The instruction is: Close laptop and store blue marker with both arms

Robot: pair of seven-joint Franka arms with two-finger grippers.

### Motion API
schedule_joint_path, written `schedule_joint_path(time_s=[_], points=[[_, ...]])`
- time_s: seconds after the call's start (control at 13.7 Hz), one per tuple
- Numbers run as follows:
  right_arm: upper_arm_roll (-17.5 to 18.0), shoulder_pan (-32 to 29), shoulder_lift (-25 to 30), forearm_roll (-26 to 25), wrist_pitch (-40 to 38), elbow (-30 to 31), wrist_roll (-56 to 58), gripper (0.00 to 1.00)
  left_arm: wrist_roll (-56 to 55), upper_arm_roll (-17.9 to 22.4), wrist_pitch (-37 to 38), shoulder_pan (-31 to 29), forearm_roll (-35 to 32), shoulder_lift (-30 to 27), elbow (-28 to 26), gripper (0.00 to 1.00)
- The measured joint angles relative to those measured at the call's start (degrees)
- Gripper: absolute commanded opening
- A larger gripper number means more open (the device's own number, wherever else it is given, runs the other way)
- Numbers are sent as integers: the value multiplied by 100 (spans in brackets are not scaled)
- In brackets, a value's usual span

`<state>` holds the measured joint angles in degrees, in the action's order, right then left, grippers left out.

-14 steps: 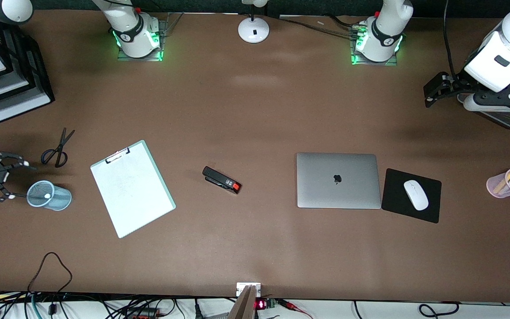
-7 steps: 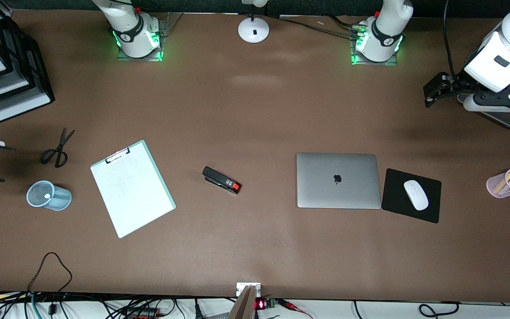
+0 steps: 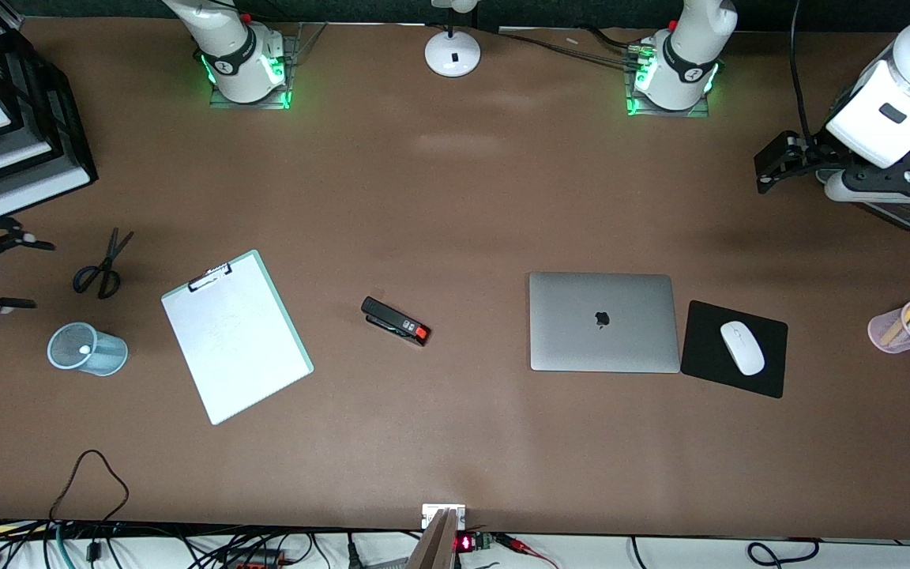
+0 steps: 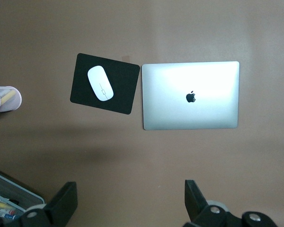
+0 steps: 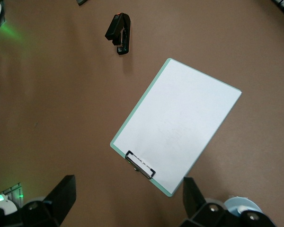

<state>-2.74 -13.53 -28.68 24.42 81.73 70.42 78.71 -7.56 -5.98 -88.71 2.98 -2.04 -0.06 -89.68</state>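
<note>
A robotics lab staged as an office desk. Two arm bases (image 3: 246, 67) glow green on a brown table (image 3: 455, 197); beside the laptop (image 3: 603, 322) lie a mouse pad (image 3: 708, 367) and stapler (image 3: 394, 321).

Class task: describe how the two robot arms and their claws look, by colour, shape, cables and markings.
Both arms are white and rounded, their bases ringed in black and lit green. The left claw is black on a black-and-white wrist, with a black cable beside it. The right claw is a black open-frame claw with white tips.

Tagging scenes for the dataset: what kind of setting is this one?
Most likely a mock office desk in a robot lab. Office gear lies on one brown table: a closed laptop, a mouse on its pad, a clipboard, a stapler. Two arm bases stand along its edge.
</note>
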Motion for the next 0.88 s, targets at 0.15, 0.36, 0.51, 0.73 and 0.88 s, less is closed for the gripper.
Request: schedule_joint_path(time_s=[0.15, 0.36, 0.51, 0.73, 0.88], points=[[-5, 301, 80, -234, 186, -2, -539, 100, 0, 0, -18, 0, 0, 3, -1, 100], [-4, 657, 357, -618, 268, 14, -1646, 100, 0, 0, -19, 0, 0, 4, -5, 100], [-4, 875, 547, -861, 265, 160, -2757, 100, 0, 0, -19, 0, 0, 4, -11, 100], [-4, 1140, 908, -1255, 259, 628, -4643, 100, 0, -2, -19, 1, 0, 4, -26, 100], [-5, 1203, 1098, -1490, 255, 949, -5726, 100, 0, -6, -19, 7, 0, 4, -34, 100]])
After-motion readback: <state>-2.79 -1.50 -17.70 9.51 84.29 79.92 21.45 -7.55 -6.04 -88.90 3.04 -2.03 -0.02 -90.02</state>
